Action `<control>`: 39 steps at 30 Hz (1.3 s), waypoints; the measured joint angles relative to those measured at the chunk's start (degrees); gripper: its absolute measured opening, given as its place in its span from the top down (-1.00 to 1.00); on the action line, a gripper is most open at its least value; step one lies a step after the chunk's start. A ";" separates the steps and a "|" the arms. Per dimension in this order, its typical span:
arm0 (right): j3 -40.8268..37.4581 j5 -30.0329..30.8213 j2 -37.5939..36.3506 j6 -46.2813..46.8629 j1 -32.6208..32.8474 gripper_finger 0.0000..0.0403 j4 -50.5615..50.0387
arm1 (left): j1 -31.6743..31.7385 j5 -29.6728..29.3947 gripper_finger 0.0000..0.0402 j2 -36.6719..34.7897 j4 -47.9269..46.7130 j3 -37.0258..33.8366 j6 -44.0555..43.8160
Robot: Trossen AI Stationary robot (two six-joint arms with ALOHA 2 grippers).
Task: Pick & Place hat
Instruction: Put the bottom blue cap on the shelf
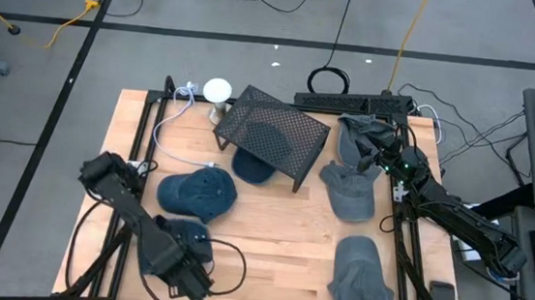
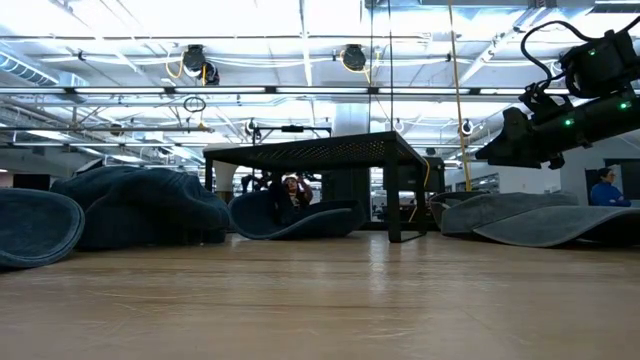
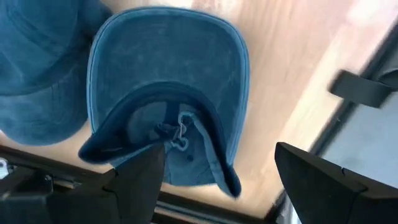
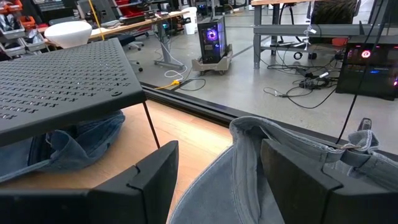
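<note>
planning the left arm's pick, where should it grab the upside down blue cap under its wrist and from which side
Probably the back edge of the blue cap by the strap opening. The cap lies upside down with the hollow up and the brim flat on the table, so that rim is the raised, thin part. Come straight down: the left gripper is open above it.

No text, label, brand, number or sign can be read on anything in these views (the hats, the black mesh stand, the arms and the room behind the table all show no legible marking)
</note>
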 joint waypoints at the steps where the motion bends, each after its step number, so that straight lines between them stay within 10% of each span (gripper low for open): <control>1: -0.02 0.00 0.00 -0.01 0.01 -0.10 0.00 | -0.26 -0.06 -0.54 0.68 0.23 0.00 0.20; 28: -0.01 0.00 0.00 -0.01 0.01 -0.10 0.00 | -4.26 -9.12 -0.53 17.77 3.72 0.00 3.77; 39: 0.00 0.00 0.00 0.00 0.01 -0.10 0.00 | -4.17 -9.53 0.25 18.17 2.89 0.00 2.24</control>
